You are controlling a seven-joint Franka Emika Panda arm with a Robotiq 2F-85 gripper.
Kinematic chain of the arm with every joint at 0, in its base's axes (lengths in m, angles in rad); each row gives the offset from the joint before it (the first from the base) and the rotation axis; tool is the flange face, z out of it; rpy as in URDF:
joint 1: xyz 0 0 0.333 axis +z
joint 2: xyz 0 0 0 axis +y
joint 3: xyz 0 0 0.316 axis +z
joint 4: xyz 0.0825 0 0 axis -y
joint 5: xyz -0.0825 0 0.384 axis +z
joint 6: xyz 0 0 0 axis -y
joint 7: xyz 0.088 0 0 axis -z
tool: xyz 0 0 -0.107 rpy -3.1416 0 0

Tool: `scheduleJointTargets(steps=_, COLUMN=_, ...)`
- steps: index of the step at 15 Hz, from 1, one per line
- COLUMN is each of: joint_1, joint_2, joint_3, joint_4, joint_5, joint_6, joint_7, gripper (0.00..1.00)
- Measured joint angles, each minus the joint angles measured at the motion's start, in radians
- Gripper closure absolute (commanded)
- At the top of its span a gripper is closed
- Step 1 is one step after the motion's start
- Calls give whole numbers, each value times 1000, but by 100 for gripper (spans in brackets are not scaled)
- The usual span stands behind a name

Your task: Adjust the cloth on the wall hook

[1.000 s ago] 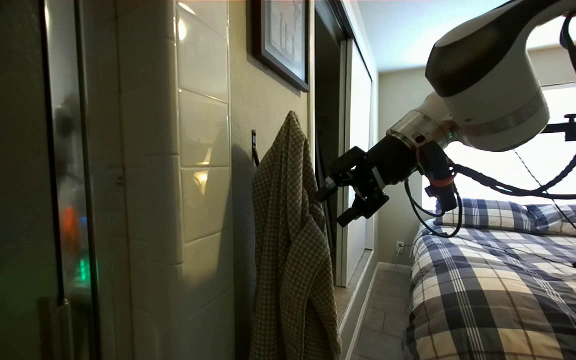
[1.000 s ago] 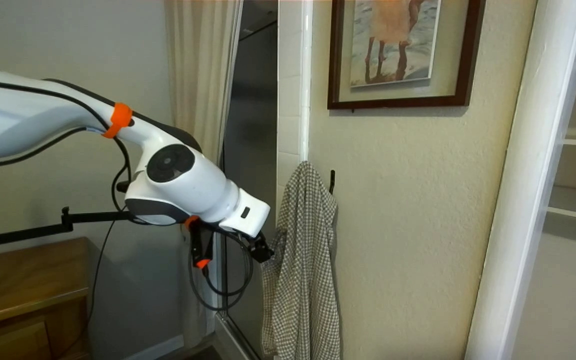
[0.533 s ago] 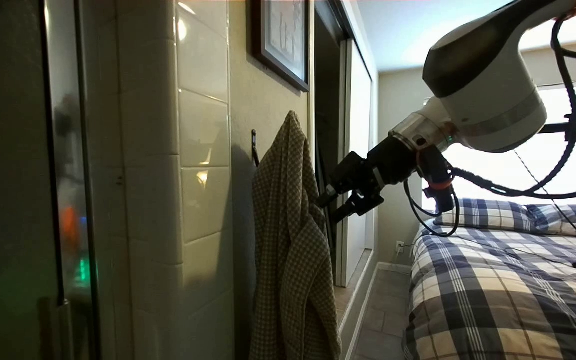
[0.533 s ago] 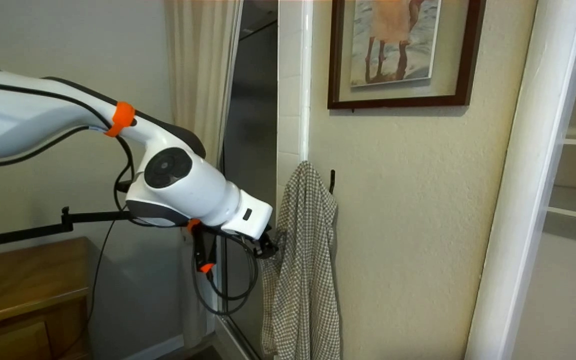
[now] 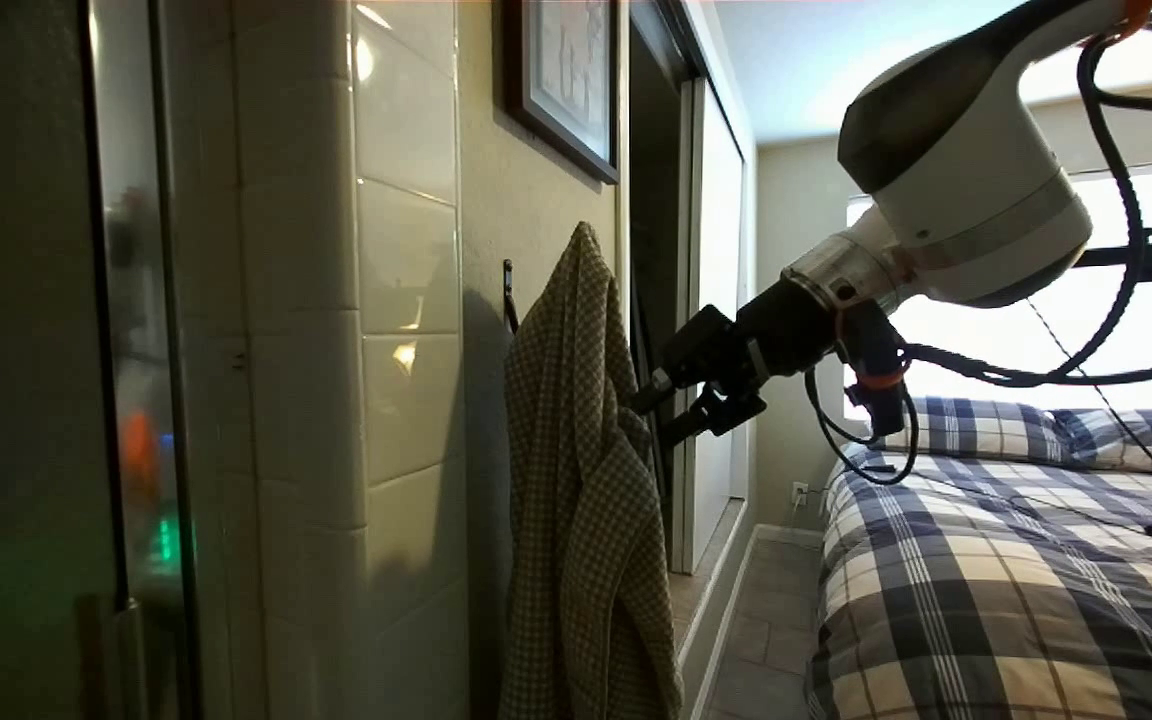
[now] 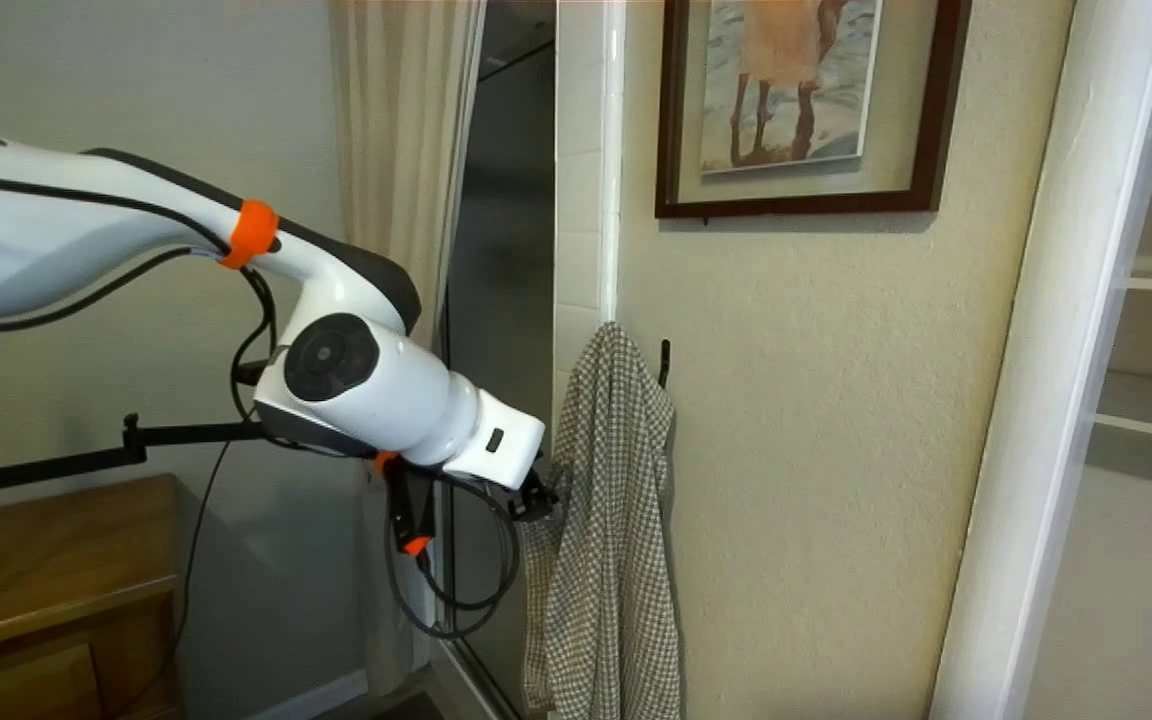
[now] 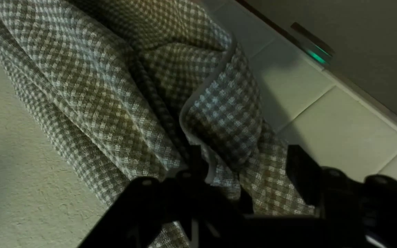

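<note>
End effector (image 7: pixel 245 153), jaws apart, faces the folds of the cloth (image 6: pixel 618 520), which hangs at the wall hook (image 6: pixel 665 362), attachment hidden. A shallow pinch could let the fabric slip; too strong a pull could unhook it.

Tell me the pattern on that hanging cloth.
The cloth has small checks in off-white and grey-brown, clearest in the wrist view.

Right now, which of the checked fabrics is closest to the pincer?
The finely checked grey-beige cloth hanging by the wall: the pincer is right by it, whereas the large-plaid bedding lies well away.
</note>
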Motion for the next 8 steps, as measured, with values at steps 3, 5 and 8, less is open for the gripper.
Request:
scheduleJointTargets(steps=3, joint_1=21, joint_2=0, joint_3=-27, joint_4=12, joint_5=84, joint_6=0, joint_7=-94, gripper=40)
scheduleJointTargets(steps=5, joint_1=37, joint_2=3, joint_3=-44, joint_4=21, joint_5=145, joint_6=0, joint_7=-159, gripper=41)
scheduleJointTargets(steps=8, joint_1=55, joint_2=17, joint_3=-62, joint_4=34, joint_5=224, joint_6=-1, joint_7=-239, gripper=47)
